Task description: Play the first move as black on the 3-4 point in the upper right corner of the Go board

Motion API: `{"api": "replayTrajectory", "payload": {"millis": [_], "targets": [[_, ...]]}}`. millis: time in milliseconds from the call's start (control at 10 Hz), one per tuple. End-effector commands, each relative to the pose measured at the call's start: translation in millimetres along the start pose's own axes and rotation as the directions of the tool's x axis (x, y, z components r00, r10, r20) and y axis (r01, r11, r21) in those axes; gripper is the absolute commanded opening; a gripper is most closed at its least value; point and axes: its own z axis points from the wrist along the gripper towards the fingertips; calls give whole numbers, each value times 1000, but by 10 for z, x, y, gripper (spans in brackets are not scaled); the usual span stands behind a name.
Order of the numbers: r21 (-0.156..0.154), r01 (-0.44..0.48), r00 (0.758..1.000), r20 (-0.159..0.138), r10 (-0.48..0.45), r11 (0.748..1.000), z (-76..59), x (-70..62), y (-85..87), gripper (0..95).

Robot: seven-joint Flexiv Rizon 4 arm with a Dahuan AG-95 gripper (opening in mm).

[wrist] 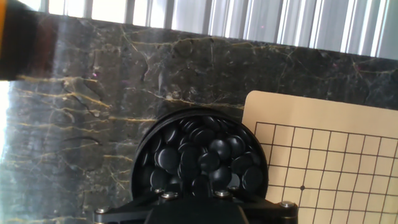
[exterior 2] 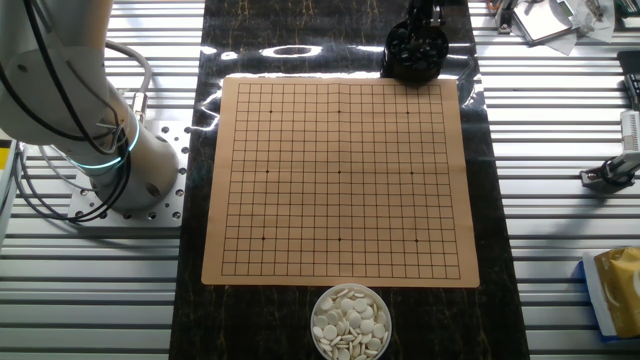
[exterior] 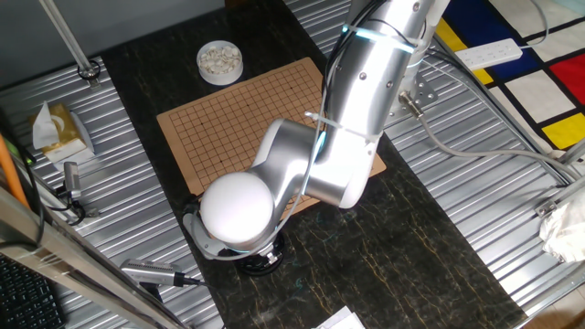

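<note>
Progress: the Go board (exterior 2: 340,180) is lying bare, with no stone on any crossing, so the first move is not yet played.
Done so far: the arm (exterior: 356,100) is standing over the bowl of black stones (wrist: 202,165), which seems to be the step of fetching a stone.
Left to do: taking one black stone, carrying it to the 3-4 point and setting it on the crossing.
Black stones: they are all resting in the black bowl (exterior 2: 416,52), which is touching or just beside one corner of the Go board.
White stones: they are sitting in a white bowl (exterior 2: 350,322) just beside the opposite edge of the Go board.
3-4 point: I am not marking it, because I cannot tell which corner counts as upper right.
Arm pose: the arm is bending across the Go board, with the wrist pointing down.
Hand: the hand (exterior 2: 420,15) is hanging right above the black bowl; I cannot tell if the fingers are spread or pressed together, or pinching a stone.
</note>
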Motion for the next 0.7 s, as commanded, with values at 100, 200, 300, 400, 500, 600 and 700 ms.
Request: {"api": "replayTrajectory", "payload": {"millis": [100,200,300,400,500,600,700], "targets": [[0,0,1000,-2,0,1000,2,1,5,190],[2,-1,1000,-3,1,1000,5,1,6,190],[3,-2,1000,-3,2,1000,5,1,5,190],[4,-3,1000,-5,3,1000,7,2,5,190],[4,-3,1000,-5,3,1000,13,0,6,190],[4,-4,1000,-5,4,1000,19,1,5,190],[4,-5,1000,-6,5,1000,24,7,4,190]]}}
